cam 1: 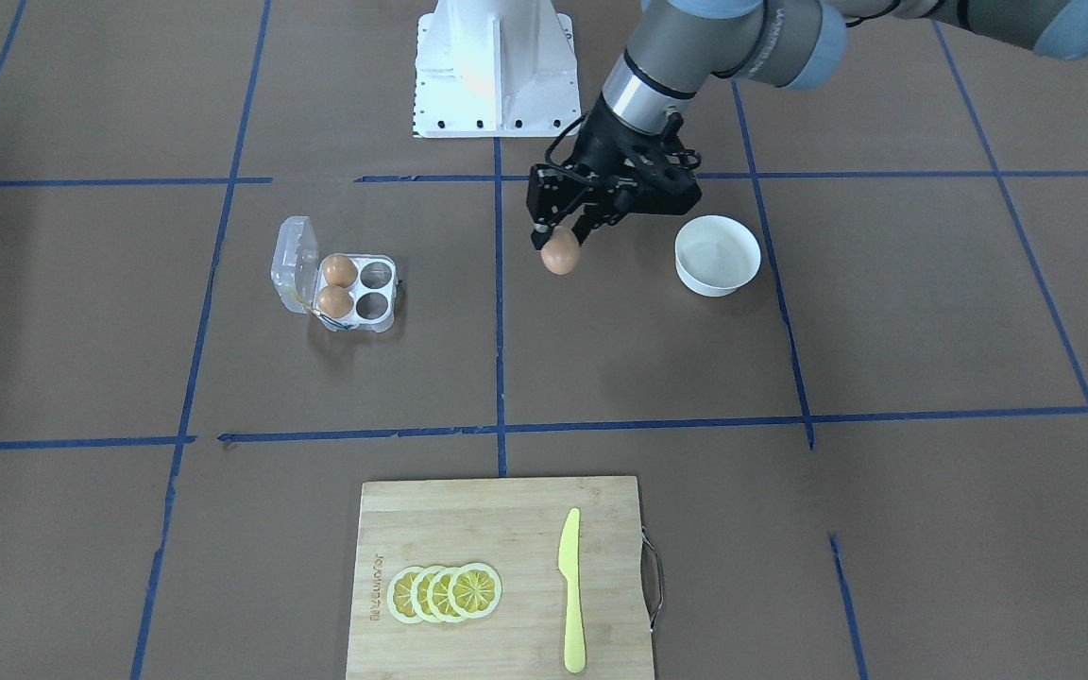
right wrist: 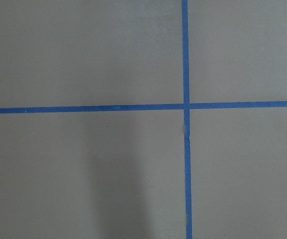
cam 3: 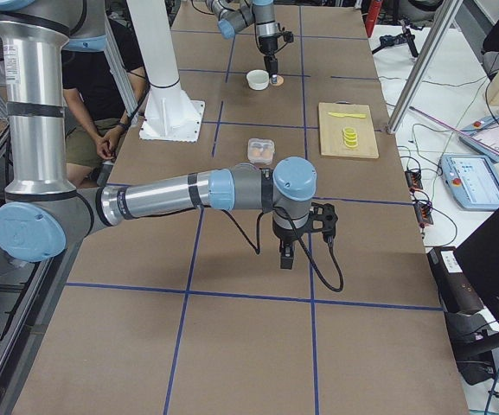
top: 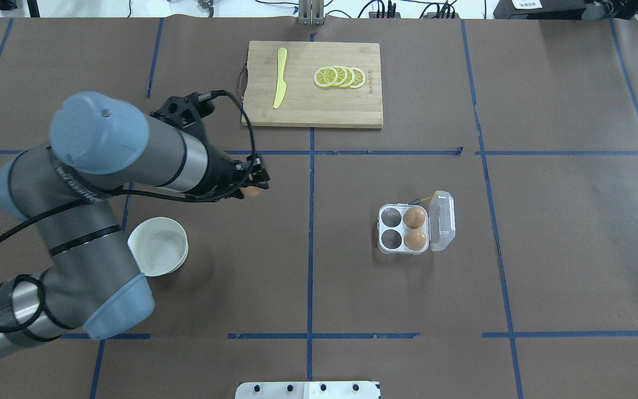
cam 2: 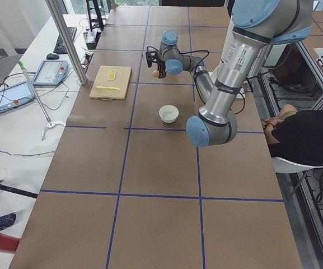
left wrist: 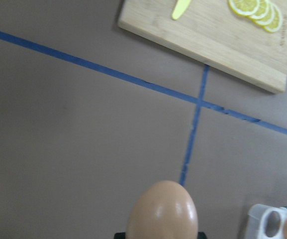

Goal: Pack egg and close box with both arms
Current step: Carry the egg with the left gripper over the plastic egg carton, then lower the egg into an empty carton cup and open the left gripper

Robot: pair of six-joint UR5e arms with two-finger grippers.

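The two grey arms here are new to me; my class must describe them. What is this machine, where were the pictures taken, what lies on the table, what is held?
A robot with two jointed arms, each ending in a two-finger gripper. Cameras watch from the front, overhead and both table ends; two ride the wrists. The left gripper holds the egg in the air. The open box has two eggs, two empty cells. Also: a white bowl, a cutting board with lemon slices and yellow knife.

Orange-brown egg (cam 1: 560, 253); clear box (cam 1: 356, 289); white bowl (cam 1: 717, 255); brown table (cam 1: 648, 359), blue tape grid (cam 1: 499, 331); yellow knife (cam 1: 570, 586).
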